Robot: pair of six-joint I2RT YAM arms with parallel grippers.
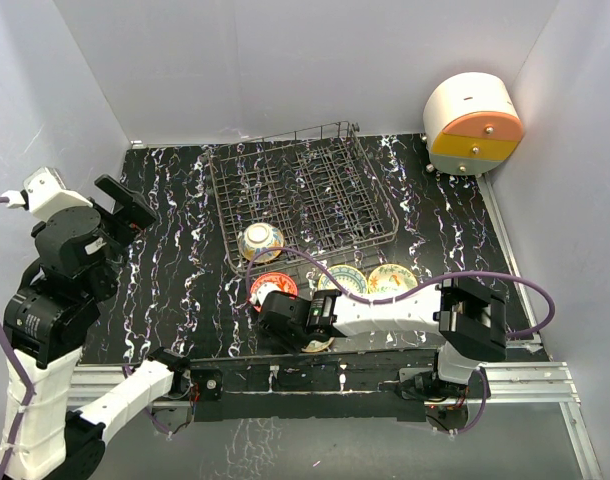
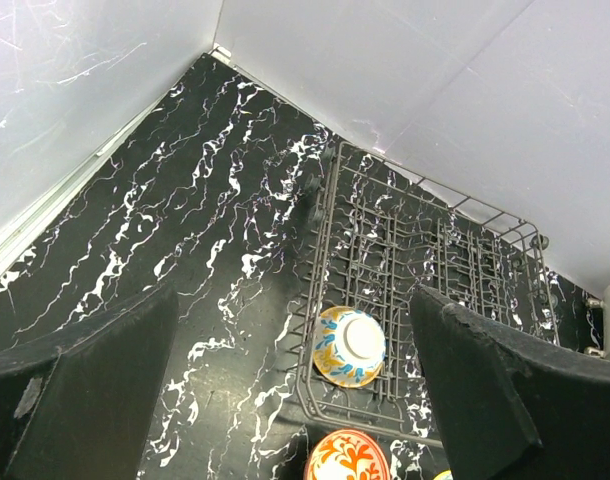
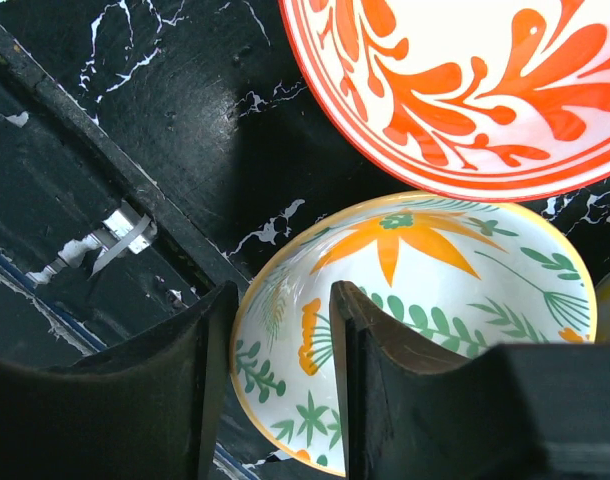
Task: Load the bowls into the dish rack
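The dish rack [image 1: 305, 190] [image 2: 425, 250] holds one blue-and-yellow bowl [image 1: 260, 240] [image 2: 350, 345], bottom up, in its near left corner. In front of the rack on the table lie a red bowl [image 1: 273, 288] [image 3: 465, 90] [image 2: 347, 455], a blue-yellow bowl [image 1: 345, 278] and a cream-green bowl [image 1: 392, 278]. An orange-green bowl [image 3: 455, 270] [image 1: 320, 345] sits at the table's near edge. My right gripper [image 3: 282, 300] [image 1: 303, 335] straddles its rim, one finger outside and one inside, with a gap showing. My left gripper [image 2: 295, 400] [image 1: 125, 205] is raised at the left, wide open and empty.
A round white, orange and yellow drawer unit [image 1: 472, 125] stands in the far right corner. White walls enclose the black marbled table on three sides. A dark rail [image 3: 95, 170] runs along the near edge beside the orange-green bowl.
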